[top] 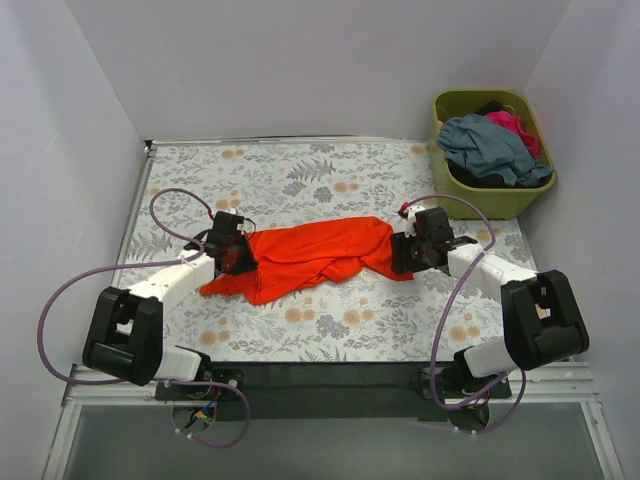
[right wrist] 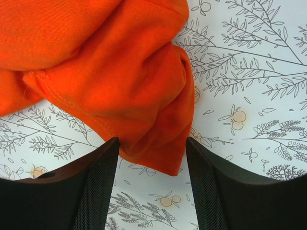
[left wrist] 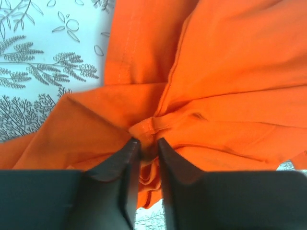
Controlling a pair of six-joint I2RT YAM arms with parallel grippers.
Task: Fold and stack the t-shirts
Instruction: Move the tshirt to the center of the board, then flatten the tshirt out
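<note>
Left to right: the left gripper (top: 232, 250) has its jaws narrowed to a slit, and its fingers (left wrist: 120, 167) pinch a bunched hem of the orange-red t-shirt (top: 310, 255). This hold probably anchors that end so the cloth can be drawn flat. The shirt lies crumpled across the middle of the floral tabletop (top: 300, 180), between the two arms, not yet spread or folded. The right gripper (top: 412, 250) is about half open. Its fingers (right wrist: 100, 172) straddle the shirt's opposite tip without pinching it, apparently placed to take a matching hold. Far right, the olive-green basket (top: 497, 204) holds the grey-blue t-shirt (top: 490, 148) and the magenta t-shirt (top: 517, 126), awaiting their turn.
</note>
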